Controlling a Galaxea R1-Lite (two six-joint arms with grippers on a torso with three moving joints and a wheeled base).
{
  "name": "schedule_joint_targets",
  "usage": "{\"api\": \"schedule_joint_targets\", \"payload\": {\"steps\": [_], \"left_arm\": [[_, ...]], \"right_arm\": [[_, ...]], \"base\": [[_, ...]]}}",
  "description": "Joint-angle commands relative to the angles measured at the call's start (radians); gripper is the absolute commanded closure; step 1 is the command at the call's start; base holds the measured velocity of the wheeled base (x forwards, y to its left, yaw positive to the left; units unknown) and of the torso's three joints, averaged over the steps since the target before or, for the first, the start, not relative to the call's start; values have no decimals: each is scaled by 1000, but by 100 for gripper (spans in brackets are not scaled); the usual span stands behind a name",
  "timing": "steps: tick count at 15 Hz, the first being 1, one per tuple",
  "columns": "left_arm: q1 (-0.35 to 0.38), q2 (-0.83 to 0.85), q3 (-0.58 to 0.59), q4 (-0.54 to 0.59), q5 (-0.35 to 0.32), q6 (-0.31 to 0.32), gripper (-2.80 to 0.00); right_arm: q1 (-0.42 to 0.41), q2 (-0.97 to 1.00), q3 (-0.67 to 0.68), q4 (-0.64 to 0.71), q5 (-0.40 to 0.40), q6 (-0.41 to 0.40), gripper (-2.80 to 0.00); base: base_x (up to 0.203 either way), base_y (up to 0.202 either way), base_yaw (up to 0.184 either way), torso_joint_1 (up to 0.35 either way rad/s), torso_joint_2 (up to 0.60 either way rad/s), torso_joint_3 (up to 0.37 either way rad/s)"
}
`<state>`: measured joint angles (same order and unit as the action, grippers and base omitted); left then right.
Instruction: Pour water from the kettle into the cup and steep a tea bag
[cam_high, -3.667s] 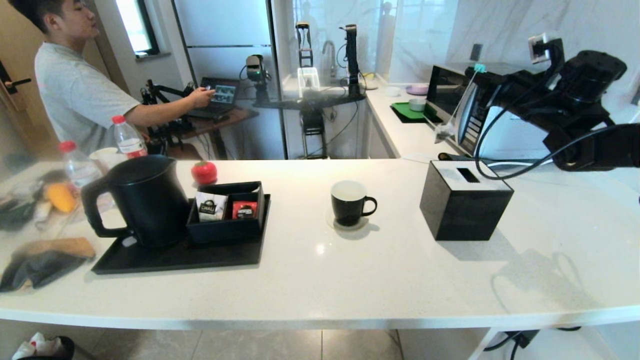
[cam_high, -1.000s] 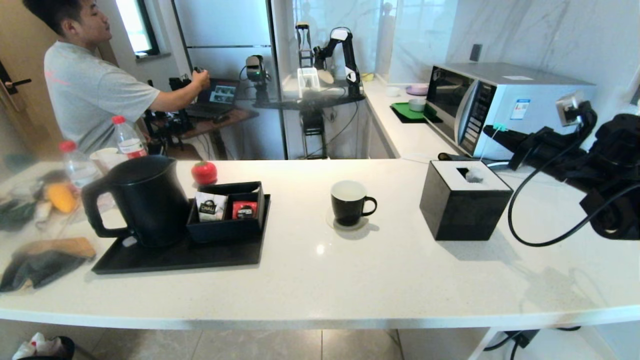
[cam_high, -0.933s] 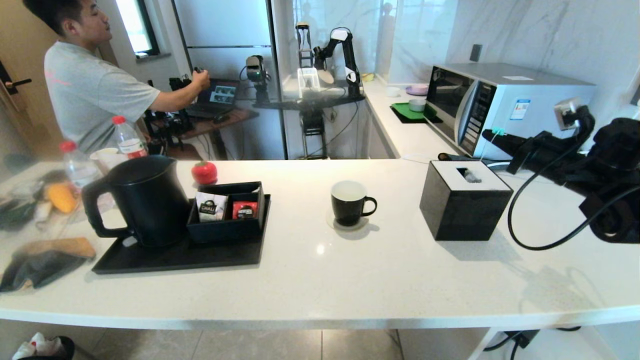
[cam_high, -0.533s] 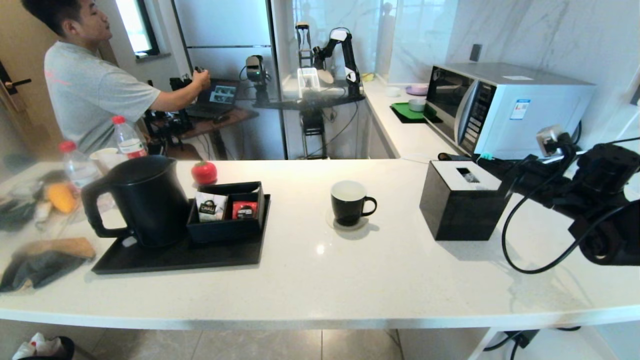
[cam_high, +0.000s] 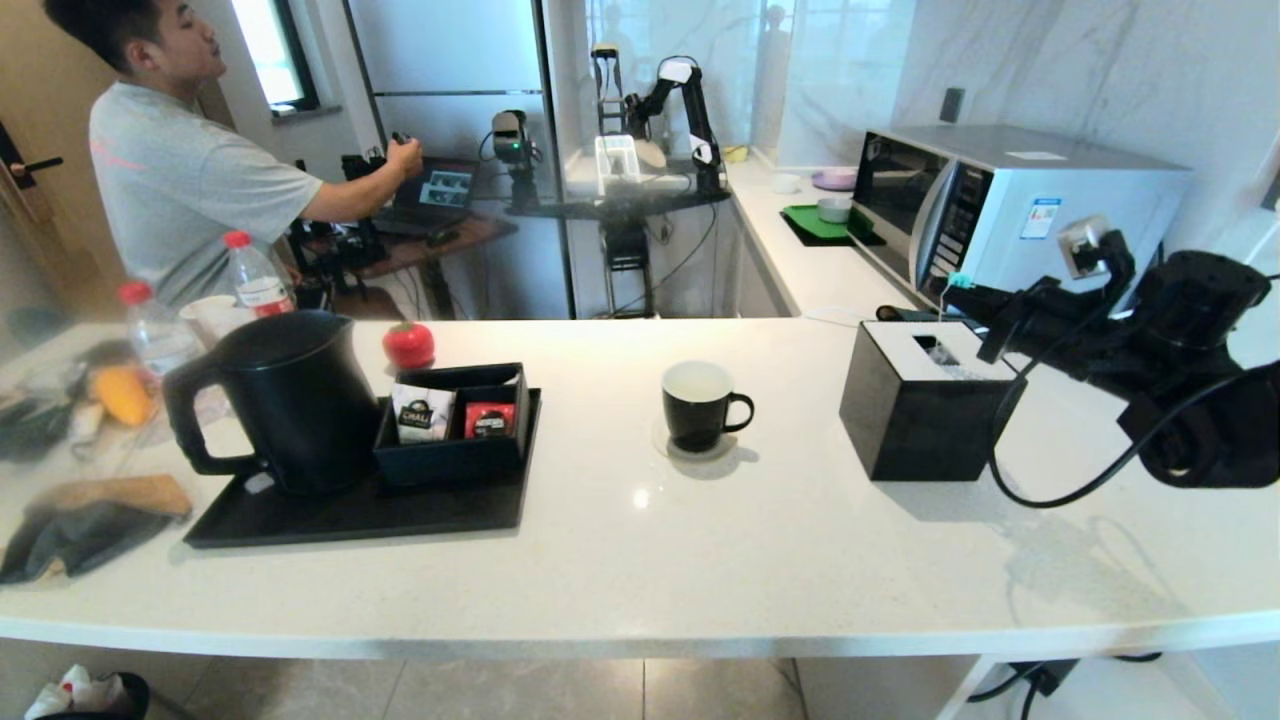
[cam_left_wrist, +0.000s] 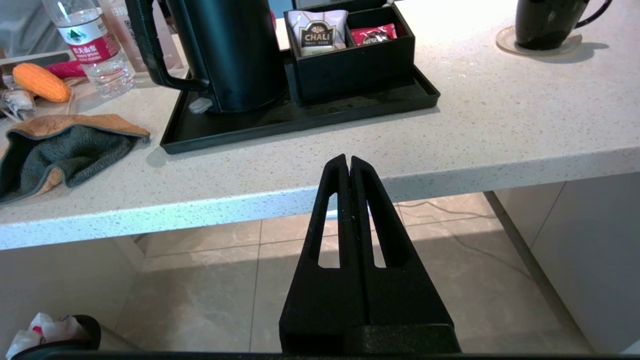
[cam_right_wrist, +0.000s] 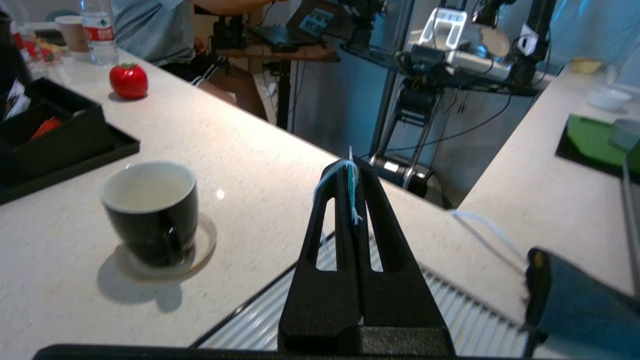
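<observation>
My right gripper (cam_high: 958, 283) hovers just above a black box (cam_high: 925, 415) at the right, shut on the teal tag and white string (cam_right_wrist: 351, 185) of the tea bag. The string drops into the box's top slot, where only a pale bit of the pouch (cam_high: 941, 353) shows. The black cup (cam_high: 698, 405) with its white inside stands on a coaster mid-counter, left of the box, and shows in the right wrist view as the cup (cam_right_wrist: 150, 210). The big black kettle (cam_high: 290, 400) sits on a black tray (cam_high: 350, 515) at the left. My left gripper (cam_left_wrist: 349, 160) is shut and empty, parked below the counter's front edge.
A black holder (cam_high: 455, 440) with a white CHALI sachet and a red sachet stands beside the kettle. A microwave (cam_high: 1010, 215) stands behind the box. A red tomato-shaped object (cam_high: 408, 343), water bottles, a cloth (cam_high: 80, 525) and a person (cam_high: 170, 170) are at the left.
The right arm came down from in front of the microwave and the tea bag went into the box's slot. In the last half second the gripper rose a little, still holding the string.
</observation>
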<state>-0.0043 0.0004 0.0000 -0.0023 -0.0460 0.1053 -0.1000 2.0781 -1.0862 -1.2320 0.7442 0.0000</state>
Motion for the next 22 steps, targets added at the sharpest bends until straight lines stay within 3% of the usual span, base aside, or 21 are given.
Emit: {"api": "schedule_joint_targets", "payload": {"steps": [1, 4, 7, 8, 17, 22], "left_arm": [[0, 0, 0, -1, 0, 1, 0], [0, 0, 0, 0, 0, 1, 0], [0, 0, 0, -1, 0, 1, 0], [0, 0, 0, 0, 0, 1, 0], [0, 0, 0, 1, 0, 1, 0], [0, 0, 0, 0, 0, 1, 0]], "right_arm": [[-2, 5, -134, 70, -1, -1, 0], [-4, 13, -192, 166, -44, -9, 0], [7, 13, -194, 210, -280, -8, 0], [8, 13, -190, 216, -309, -5, 0], [23, -29, 3, 192, -310, -67, 0], [21, -23, -37, 204, -310, -66, 0]], "base": [[0, 0, 0, 0, 0, 0], [0, 0, 0, 0, 0, 0], [0, 0, 0, 0, 0, 0], [0, 0, 0, 0, 0, 0], [0, 0, 0, 0, 0, 0], [0, 0, 0, 0, 0, 0]]}}
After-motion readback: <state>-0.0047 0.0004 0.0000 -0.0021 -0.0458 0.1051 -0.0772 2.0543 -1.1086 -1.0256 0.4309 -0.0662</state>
